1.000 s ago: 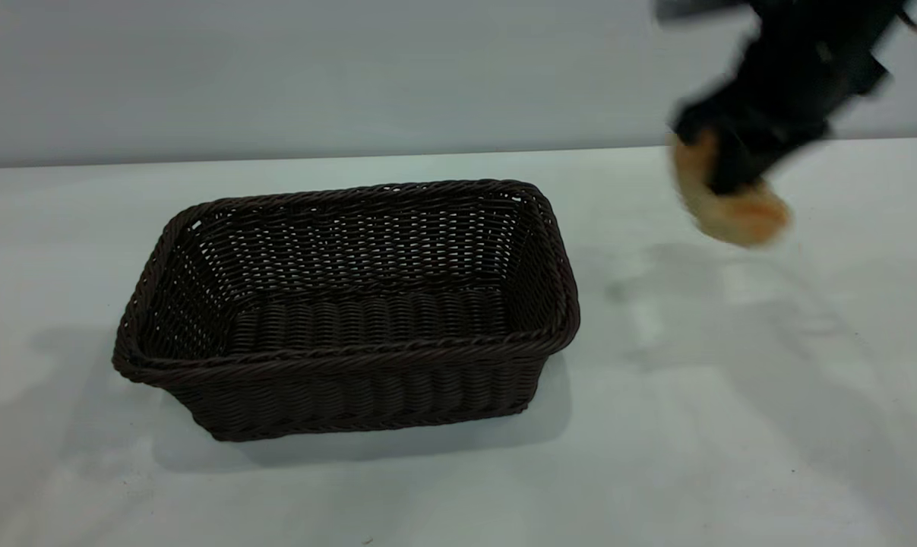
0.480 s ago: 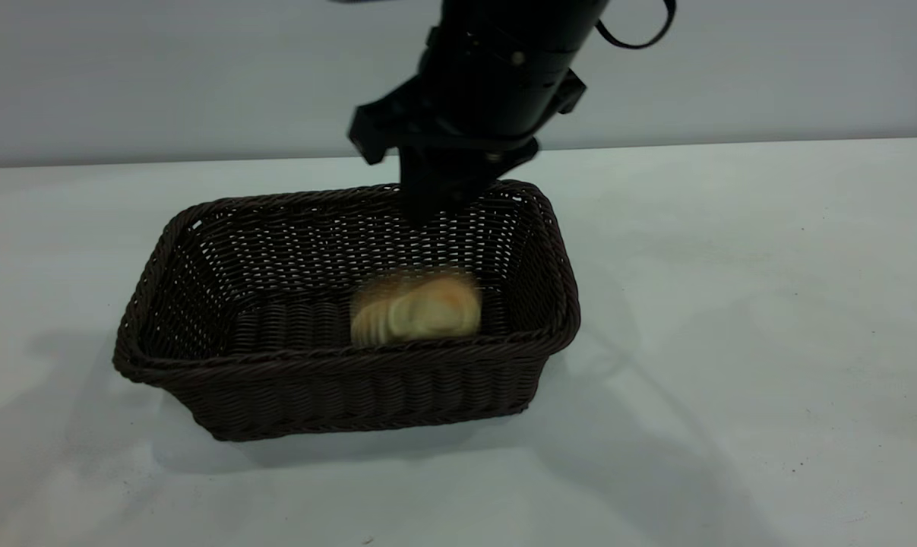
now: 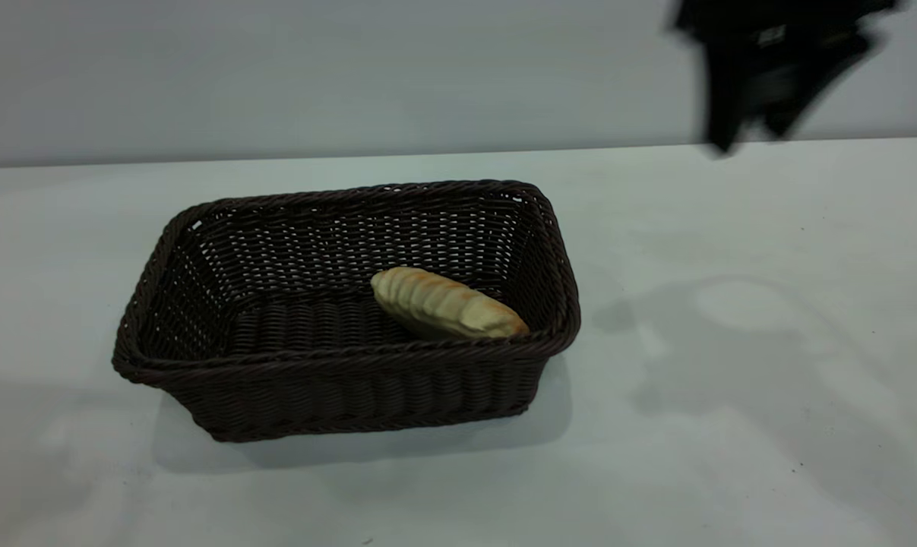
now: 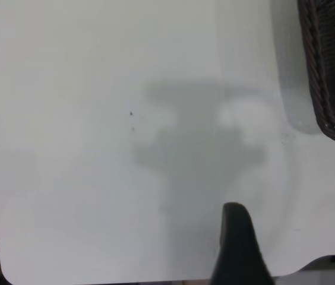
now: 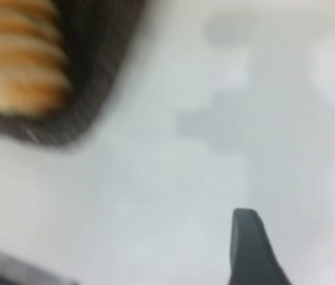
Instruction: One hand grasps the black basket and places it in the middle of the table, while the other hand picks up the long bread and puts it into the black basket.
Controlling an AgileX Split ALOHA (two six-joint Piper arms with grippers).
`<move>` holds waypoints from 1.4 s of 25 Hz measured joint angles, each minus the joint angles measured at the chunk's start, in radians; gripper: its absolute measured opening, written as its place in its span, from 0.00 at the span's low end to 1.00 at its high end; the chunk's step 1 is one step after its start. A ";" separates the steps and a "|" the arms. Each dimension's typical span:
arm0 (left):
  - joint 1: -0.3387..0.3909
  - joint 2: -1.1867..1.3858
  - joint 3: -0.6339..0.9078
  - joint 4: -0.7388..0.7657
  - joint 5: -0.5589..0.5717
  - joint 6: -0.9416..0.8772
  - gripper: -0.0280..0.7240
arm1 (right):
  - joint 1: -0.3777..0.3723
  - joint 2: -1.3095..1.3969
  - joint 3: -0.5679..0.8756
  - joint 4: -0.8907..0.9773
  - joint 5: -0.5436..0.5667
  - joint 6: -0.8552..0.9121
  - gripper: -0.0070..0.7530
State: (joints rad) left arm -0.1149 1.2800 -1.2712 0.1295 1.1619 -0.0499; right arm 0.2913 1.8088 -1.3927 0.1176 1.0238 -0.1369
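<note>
The table [image 3: 732, 425] is a broad, plain off-white top with a few tiny dark specks, most toward 4 o'clock. Its far edge meets a pale grey wall along 12 o'clock. One thing stands directly on it: the basket [image 3: 344, 399], a large dark woven rectangle sitting flat just toward 9 o'clock of the table's middle, its long sides running from 9 to 3 o'clock. Soft grey shadows lie on the bare surface toward 3 o'clock and under the basket's near wall at 6 o'clock.

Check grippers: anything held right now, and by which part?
Nothing held. The long bread lies loose in the black basket; the right gripper is up off to the side, empty.
</note>
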 joint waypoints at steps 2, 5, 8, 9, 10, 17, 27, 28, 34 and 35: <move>0.000 -0.090 0.042 0.002 0.000 0.000 0.79 | -0.035 -0.089 0.061 -0.018 0.038 0.018 0.55; 0.000 -0.245 0.127 0.002 0.000 0.000 0.79 | -0.049 -0.250 0.187 -0.044 0.050 0.047 0.55; 0.000 -0.400 0.221 0.002 0.000 -0.012 0.79 | -0.050 -0.441 0.316 -0.049 0.055 0.061 0.55; 0.000 -0.453 0.257 -0.003 0.000 -0.013 0.79 | -0.050 -0.513 0.359 -0.049 0.055 0.065 0.55; 0.000 -0.503 0.287 -0.009 0.000 -0.014 0.79 | -0.050 -0.587 0.401 -0.049 0.057 0.066 0.55; 0.000 -0.751 0.528 -0.040 -0.001 -0.019 0.79 | -0.050 -1.091 0.632 -0.073 0.082 0.077 0.55; 0.000 -1.078 0.763 -0.104 -0.058 -0.025 0.79 | -0.050 -1.551 0.800 -0.104 0.198 0.118 0.55; 0.000 -1.109 0.763 -0.104 -0.060 -0.023 0.79 | -0.050 -1.569 0.813 -0.105 0.200 0.118 0.55; 0.000 -1.219 0.765 -0.105 -0.012 -0.021 0.79 | -0.050 -1.608 0.876 -0.105 0.188 0.118 0.55; 0.000 -1.230 0.765 -0.105 -0.009 -0.021 0.79 | -0.050 -1.611 0.876 -0.105 0.181 0.118 0.55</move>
State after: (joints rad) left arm -0.1149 0.0503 -0.5061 0.0247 1.1526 -0.0705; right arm 0.2415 0.1975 -0.5163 0.0124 1.2045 -0.0193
